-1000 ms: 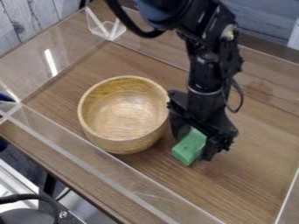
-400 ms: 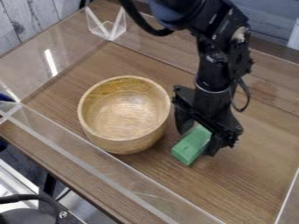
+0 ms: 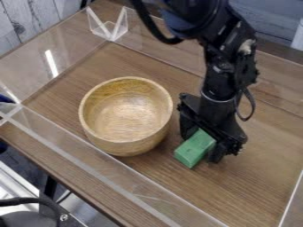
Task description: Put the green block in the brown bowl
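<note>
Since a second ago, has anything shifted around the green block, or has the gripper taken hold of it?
Only the arm: the gripper drifted slightly right in the picture and settled a touch lower around the green block. Its jaws remain open astride the block, no grip yet. The block lies in the same spot on the table, beside the brown bowl, which has not moved and is empty.

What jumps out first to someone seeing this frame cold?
The black arm reaching down from the top, its open gripper lowered around the bright green block on the wooden table; whether it touches the block can't be told. Just left of the block sits the round brown bowl, empty, with its wood grain showing. Clear acrylic walls fence the tabletop.
</note>
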`<state>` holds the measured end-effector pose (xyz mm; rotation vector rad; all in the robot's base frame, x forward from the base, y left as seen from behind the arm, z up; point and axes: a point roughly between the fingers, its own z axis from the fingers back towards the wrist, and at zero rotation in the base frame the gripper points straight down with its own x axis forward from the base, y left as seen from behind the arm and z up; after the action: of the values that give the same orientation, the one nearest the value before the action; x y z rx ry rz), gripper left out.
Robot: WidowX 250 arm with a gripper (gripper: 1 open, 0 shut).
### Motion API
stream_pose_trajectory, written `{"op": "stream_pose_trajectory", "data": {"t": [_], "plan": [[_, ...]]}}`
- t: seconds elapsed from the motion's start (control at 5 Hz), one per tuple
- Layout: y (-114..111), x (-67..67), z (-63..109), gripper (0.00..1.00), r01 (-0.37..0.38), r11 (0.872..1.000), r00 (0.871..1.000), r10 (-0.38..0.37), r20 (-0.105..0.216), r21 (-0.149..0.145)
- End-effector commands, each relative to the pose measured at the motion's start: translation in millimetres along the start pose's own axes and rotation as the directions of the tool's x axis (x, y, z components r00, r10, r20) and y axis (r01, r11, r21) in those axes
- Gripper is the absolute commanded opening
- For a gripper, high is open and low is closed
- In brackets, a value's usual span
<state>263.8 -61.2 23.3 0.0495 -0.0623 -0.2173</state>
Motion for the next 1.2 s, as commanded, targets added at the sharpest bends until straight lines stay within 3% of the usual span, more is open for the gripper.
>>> {"op": "stream_pose_trajectory", "data": {"t": [0.0,0.2,0.4,0.6,0.8,1.0], "plan": [[1.1,14.5,11.1,1.00,-0.026,1.000,0.999,0.027,0.036,-0.011],[4.7,13.1,7.2,0.00,-0.048,0.998,0.996,0.050,0.070,-0.037],[10.4,10.5,12.3,0.00,-0.069,0.995,0.988,0.077,0.130,-0.066],[12.1,20.3,37.9,0.00,-0.070,0.995,0.986,0.080,0.144,-0.071],[16.0,45.0,77.1,0.00,-0.076,0.995,0.981,0.086,0.171,-0.068],[10.0,32.9,110.5,0.00,-0.102,0.994,0.976,0.106,0.189,-0.032]]}}
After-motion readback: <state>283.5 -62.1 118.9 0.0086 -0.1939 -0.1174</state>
